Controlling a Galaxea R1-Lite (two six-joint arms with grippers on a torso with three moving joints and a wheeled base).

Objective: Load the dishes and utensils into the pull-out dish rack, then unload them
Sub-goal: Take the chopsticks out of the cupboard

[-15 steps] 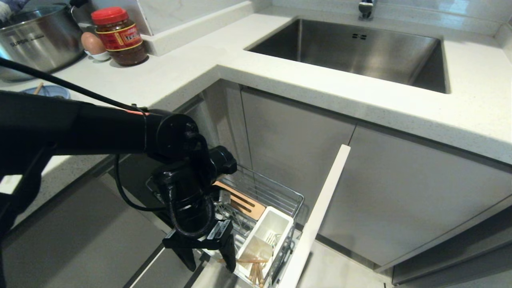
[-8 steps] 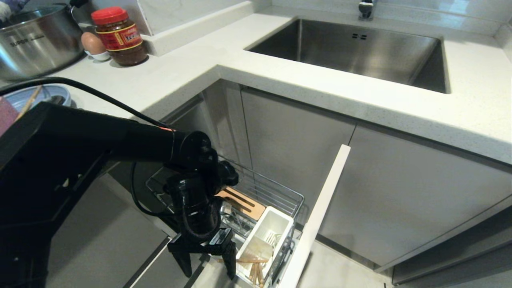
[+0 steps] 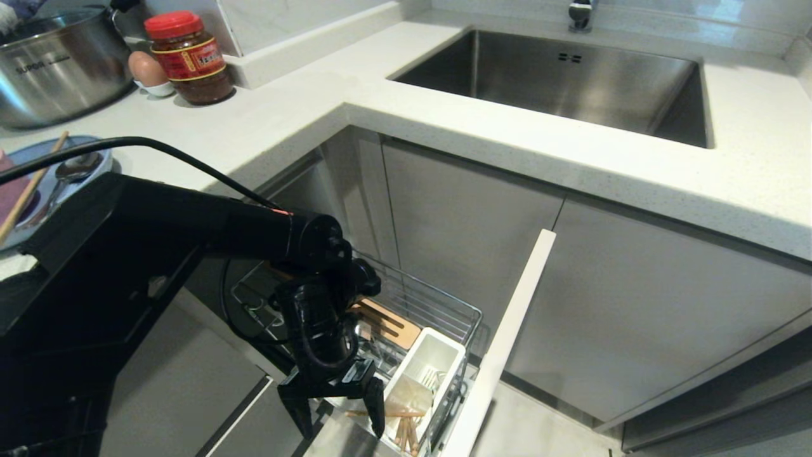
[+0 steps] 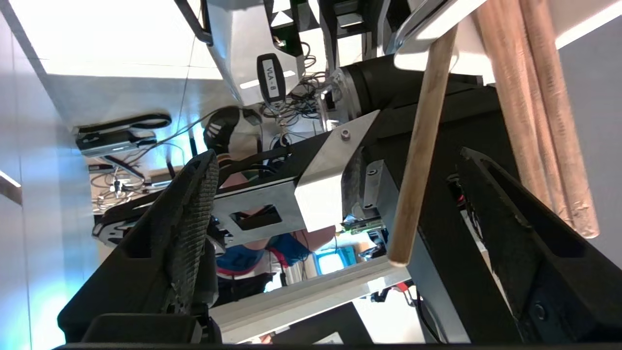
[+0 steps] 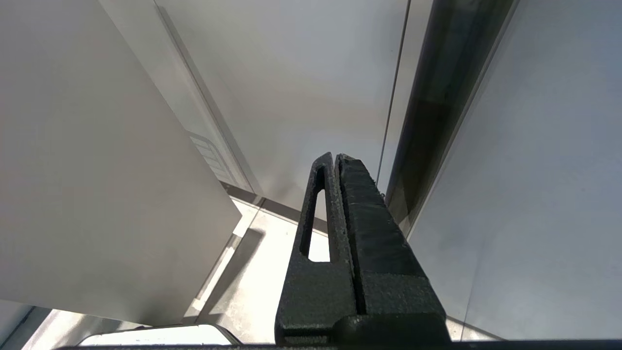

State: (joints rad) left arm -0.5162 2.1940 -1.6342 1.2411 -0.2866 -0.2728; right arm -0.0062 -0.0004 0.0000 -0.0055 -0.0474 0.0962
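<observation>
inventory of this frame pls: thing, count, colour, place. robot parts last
pull-out dish rack: one, chrome, pulled out below counter
cutlery cup: one, white, in rack
chopsticks: several, light wood, rack's near end
wooden strip: one, tan, in rack
plate: one, light blue, counter left, spoon and chopstick on it
pot: one, steel, far left
jar: one, red lid, beside pot
egg: one, brown, beside jar
sink: one, steel
left end effector: black, open, beside rack
right end effector: black, shut, parked

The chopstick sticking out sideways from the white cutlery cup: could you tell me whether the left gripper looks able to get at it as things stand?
Probably yes. The left gripper hangs open right at the chopstick, whose free end lies between its fingers in the wrist view, nothing between.
</observation>
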